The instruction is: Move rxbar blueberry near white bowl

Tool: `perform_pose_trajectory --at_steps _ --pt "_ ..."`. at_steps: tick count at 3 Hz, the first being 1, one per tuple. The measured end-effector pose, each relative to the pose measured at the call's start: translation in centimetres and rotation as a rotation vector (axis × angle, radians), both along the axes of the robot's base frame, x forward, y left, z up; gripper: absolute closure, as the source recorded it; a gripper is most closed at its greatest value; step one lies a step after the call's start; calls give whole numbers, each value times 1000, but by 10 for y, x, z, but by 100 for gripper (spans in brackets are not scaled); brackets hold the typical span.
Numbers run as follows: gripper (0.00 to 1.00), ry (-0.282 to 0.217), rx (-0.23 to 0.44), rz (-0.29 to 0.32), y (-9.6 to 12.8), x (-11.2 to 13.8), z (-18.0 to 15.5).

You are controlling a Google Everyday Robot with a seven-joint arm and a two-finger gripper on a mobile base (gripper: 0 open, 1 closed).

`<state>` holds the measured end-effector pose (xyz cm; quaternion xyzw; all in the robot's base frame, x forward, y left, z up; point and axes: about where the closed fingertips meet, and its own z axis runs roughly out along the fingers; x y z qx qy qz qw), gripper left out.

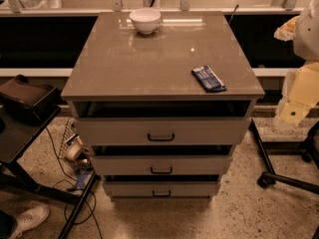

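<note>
The rxbar blueberry (pixel 209 78), a flat dark blue bar with pale lettering, lies on the grey cabinet top (pixel 149 59) near its front right corner. The white bowl (pixel 145 20) stands upright at the back middle of the same top, far from the bar. My gripper (pixel 293 112) hangs at the right edge of the camera view, off to the right of the cabinet and above the level of its top. It is well apart from the bar and holds nothing that I can see.
The cabinet has three drawers (pixel 161 132) with dark handles, each slightly open. A dark side table (pixel 25 128) with a bag stands at left, cables and clutter (pixel 75 156) on the floor. Chair legs (pixel 279 176) are at right. A counter ledge (pixel 65 4) runs behind.
</note>
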<state>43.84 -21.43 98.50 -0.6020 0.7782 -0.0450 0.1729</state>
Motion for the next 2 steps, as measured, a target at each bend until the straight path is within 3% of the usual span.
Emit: perform_pose_trajectory --at_steps 1,2 --pt "0 0 0 0 0 0 0" --pt "0 -46 32 -57 -13 30 1"
